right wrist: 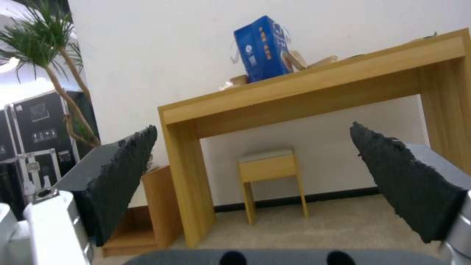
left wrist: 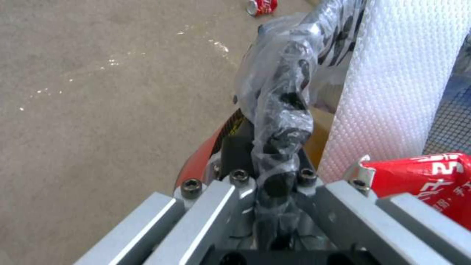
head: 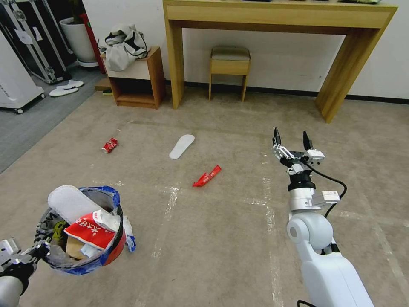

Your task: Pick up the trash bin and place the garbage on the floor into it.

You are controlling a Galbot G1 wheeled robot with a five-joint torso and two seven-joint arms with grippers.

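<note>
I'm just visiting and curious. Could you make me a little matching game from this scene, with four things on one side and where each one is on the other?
Things:
1. red can
2. white slipper
3. trash bin
4. right gripper

Places or states:
A. held at its rim by the left gripper
B. raised above the floor, fingers apart, holding nothing
C. lying on the carpet, farthest to the left of the loose litter
D. lying flat on the carpet between the can and the red wrapper

Pairs: 1-C, 2-D, 3-A, 4-B
</note>
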